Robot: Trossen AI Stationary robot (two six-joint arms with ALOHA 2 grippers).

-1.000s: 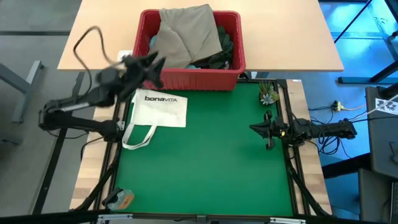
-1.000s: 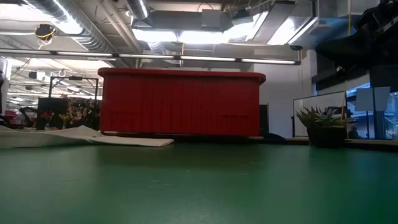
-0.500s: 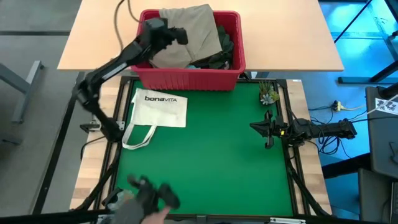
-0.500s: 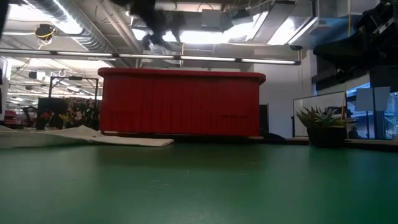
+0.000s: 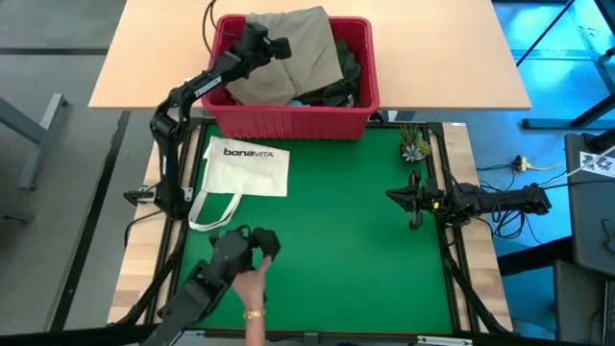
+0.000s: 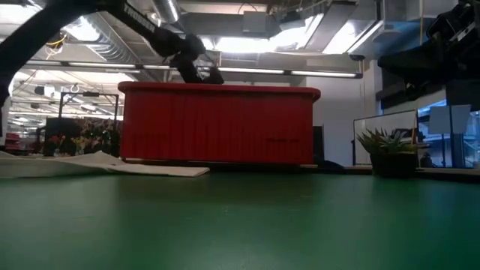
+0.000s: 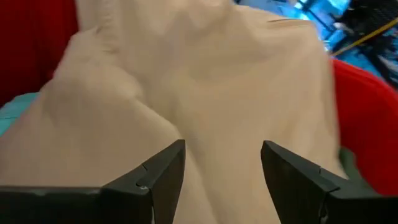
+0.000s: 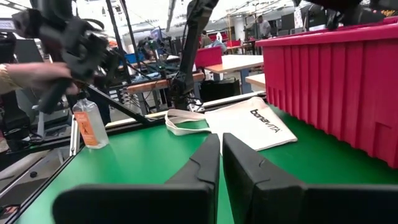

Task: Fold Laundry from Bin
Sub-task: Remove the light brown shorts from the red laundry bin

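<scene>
The red bin (image 5: 293, 120) stands past the green mat's far edge, showing as a red wall (image 6: 217, 124) in the low view. On top of the laundry in it lies a khaki garment (image 5: 288, 53), with bits of turquoise (image 5: 304, 99) and dark green cloth (image 5: 346, 82) beside it. My left gripper (image 5: 279, 46) reaches in over the bin's left part (image 6: 204, 73). It is open just above the khaki cloth (image 7: 205, 81), with nothing between its fingers (image 7: 222, 158). My right gripper (image 5: 394, 199) waits shut at the mat's right side (image 8: 221, 152).
A white "bonaVITA" tote bag (image 5: 245, 171) lies flat on the mat's far left (image 8: 249, 121). A small potted plant (image 5: 415, 144) stands at the far right. A person's hand on a dark jointed device (image 5: 240, 264) is over the near left. A small bottle (image 8: 90, 124) stands there.
My left gripper has swung from beside the bin's left wall toward the far edge and right, over the rim, and has sunk toward the khaki garment, still open. A person's hand with a dark device has come in over the mat's near left.
</scene>
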